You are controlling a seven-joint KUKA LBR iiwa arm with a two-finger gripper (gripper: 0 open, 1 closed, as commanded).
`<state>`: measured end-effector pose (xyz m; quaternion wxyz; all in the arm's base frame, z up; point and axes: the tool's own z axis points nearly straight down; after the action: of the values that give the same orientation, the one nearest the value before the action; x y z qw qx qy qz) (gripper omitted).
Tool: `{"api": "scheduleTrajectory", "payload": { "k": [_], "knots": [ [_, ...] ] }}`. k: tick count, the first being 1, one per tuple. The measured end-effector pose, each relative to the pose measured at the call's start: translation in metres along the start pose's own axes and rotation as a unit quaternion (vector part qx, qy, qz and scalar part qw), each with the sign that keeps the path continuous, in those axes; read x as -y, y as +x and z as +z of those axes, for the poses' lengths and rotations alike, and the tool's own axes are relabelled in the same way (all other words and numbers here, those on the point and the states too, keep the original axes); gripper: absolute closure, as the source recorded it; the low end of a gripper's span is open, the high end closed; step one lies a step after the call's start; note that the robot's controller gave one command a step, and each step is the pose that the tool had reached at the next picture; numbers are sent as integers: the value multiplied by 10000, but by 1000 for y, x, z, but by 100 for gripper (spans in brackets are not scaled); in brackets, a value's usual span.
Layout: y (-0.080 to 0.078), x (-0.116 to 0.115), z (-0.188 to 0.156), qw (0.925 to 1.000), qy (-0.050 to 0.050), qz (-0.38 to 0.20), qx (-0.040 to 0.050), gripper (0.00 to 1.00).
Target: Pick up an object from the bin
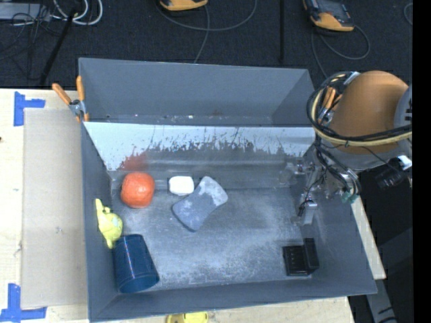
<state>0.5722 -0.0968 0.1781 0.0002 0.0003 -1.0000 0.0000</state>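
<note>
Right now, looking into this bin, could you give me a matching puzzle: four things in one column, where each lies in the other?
Things:
1 orange ball
2 blue cup
3 black box
4 white block

Places:
A nearest the pincer, right side
B front left corner
C between the orange ball and the grey lump
D just behind the yellow toy

Pairs: 1-D, 2-B, 3-A, 4-C.
</note>
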Motion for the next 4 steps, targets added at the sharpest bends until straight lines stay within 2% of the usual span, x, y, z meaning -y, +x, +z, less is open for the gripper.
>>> {"api": "scheduleTrajectory", "payload": {
  "k": [1, 2, 3, 4],
  "knots": [
    [-16, -21, 54, 9980, 3, -632, 15, 0],
    [-23, -113, 58, 9953, -1, -966, 7, 0],
    [-33, -143, 58, 9958, -12, -915, 12, 0],
    [-47, -161, 108, 9989, 0, -458, 27, 0]
  ]
}}
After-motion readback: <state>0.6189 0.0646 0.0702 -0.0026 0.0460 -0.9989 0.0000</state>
